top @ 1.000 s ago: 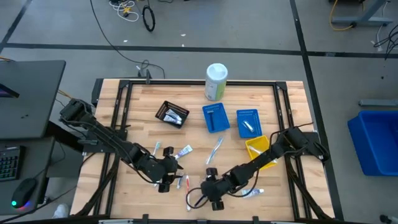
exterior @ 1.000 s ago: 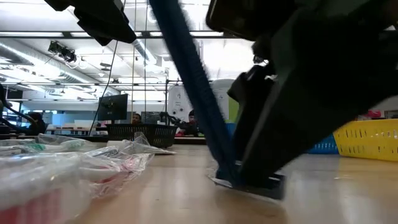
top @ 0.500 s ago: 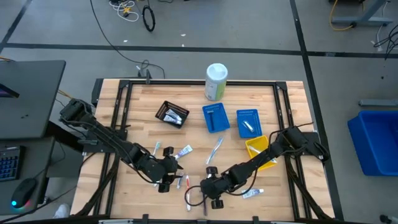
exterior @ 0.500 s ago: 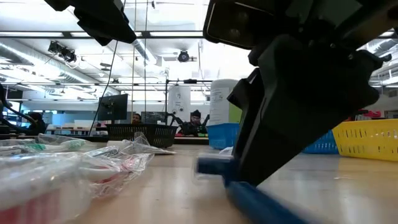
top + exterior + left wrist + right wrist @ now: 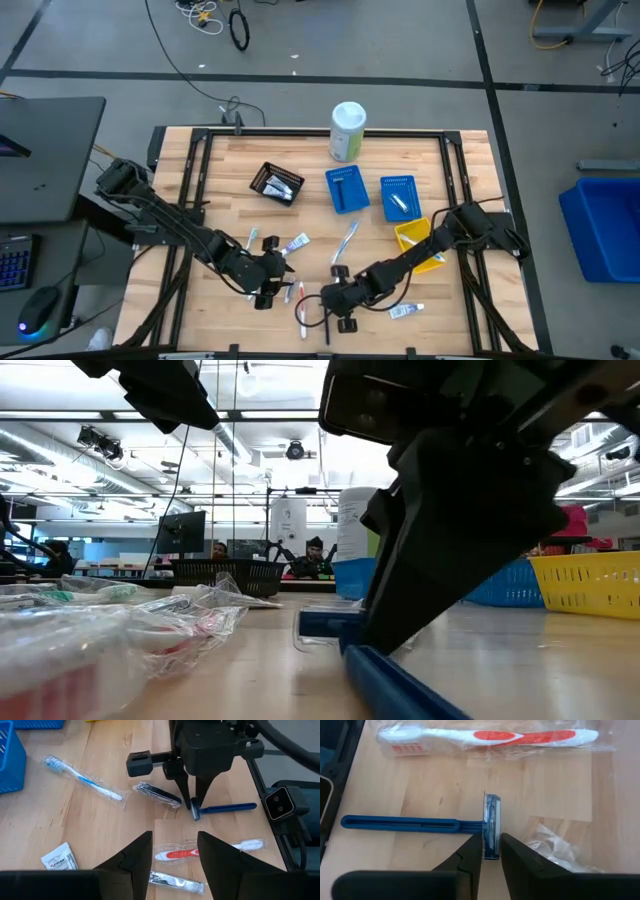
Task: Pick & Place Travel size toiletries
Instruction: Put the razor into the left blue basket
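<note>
Right claw [image 5: 490,851] pinches the blue razor [image 5: 420,824] by its head, handle lying flat on the desk [image 5: 545,790] toward six o'clock; left claw [image 5: 174,851] hangs open.

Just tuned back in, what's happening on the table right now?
The right gripper is down at the table's front edge, its fingers closed around the head of a blue razor that lies flat on the wood. The left gripper hangs open close by, over a wrapped red-and-white toothbrush. Other toiletries lie scattered around them, and a few already sit in the blue bins farther back.
</note>
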`<state>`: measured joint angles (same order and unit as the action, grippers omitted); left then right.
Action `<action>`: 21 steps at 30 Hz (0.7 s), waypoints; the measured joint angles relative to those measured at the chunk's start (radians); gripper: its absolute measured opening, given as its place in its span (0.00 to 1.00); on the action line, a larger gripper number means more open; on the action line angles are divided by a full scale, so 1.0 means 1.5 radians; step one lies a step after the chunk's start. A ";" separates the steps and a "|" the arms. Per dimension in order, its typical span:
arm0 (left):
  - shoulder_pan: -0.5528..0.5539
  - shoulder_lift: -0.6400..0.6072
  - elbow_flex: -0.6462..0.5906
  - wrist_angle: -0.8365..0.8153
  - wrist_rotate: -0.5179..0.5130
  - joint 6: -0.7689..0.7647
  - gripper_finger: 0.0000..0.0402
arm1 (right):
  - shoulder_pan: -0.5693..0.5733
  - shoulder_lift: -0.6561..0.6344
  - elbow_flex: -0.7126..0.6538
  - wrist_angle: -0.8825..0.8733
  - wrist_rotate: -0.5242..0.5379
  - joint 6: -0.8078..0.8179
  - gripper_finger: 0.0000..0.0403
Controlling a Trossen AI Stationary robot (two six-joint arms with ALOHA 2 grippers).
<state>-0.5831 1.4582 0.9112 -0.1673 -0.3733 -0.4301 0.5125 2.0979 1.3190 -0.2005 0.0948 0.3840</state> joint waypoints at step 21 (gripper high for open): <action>0.000 0.000 0.000 0.001 -0.001 0.020 0.41 | -0.070 -0.181 0.000 -0.326 0.254 -0.017 0.18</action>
<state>-0.5831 1.4582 0.9112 -0.1664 -0.3753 -0.4007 0.4074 1.8268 1.3190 -0.6891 0.4765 0.3581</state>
